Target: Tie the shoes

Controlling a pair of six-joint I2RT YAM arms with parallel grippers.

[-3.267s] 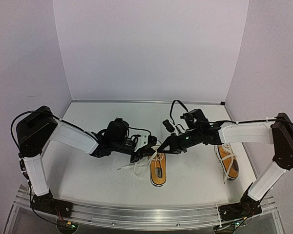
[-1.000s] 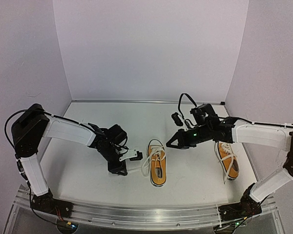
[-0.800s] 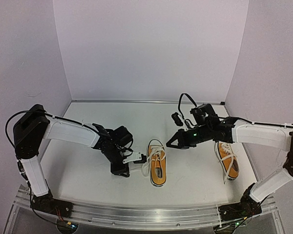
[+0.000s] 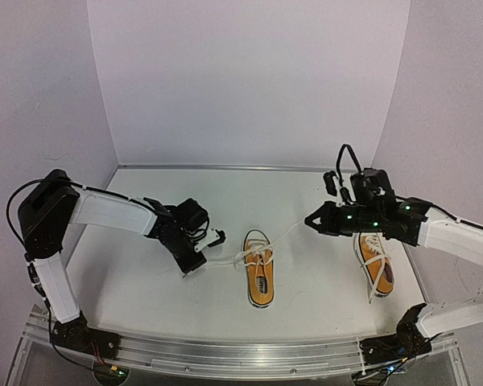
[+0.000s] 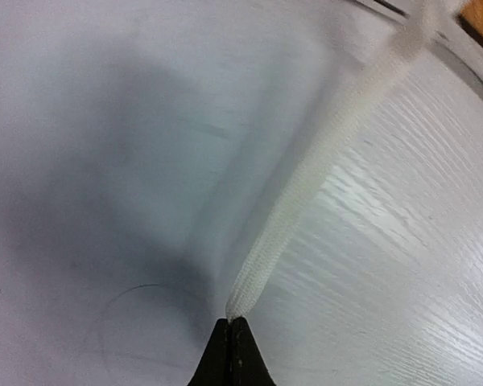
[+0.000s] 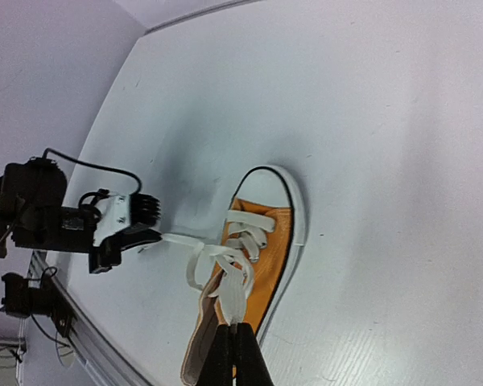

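Starting at the small orange canvas low-top sneaker with white rubber sole (image 4: 260, 281), locate it near the centre of the white table (image 4: 145, 310), upright on its sole, white toe cap toward the far wall and heel toward the arm bases. Trace two long white flat lace ends outward from the eyelet area: the left lace end (image 5: 306, 177) running left, low over the table, and the right lace end (image 6: 233, 297) rising up and to the right. Note both drawn out in opposite directions and crossing above the tongue. Treat the presence of a first knot at that crossing as undetermined from these views. Confirm no finished bow.

Check the left jaws in the left wrist view: closed, pinching the very tip of the left lace end, close to the table surface. Check the right jaws in the right wrist view: closed on the right lace end, raised above the table to the right of the sneaker.

Locate the second orange canvas sneaker (image 4: 376, 269) near the right edge of the table, partly under the right arm (image 4: 451, 237), laces loose and trailing toward the near edge, gripped by neither arm.

Judge progress as early: first sneaker at the lace-tightening stage. Count as left to do: forming and cinching the bow on this sneaker, then the whole sequence on the second.
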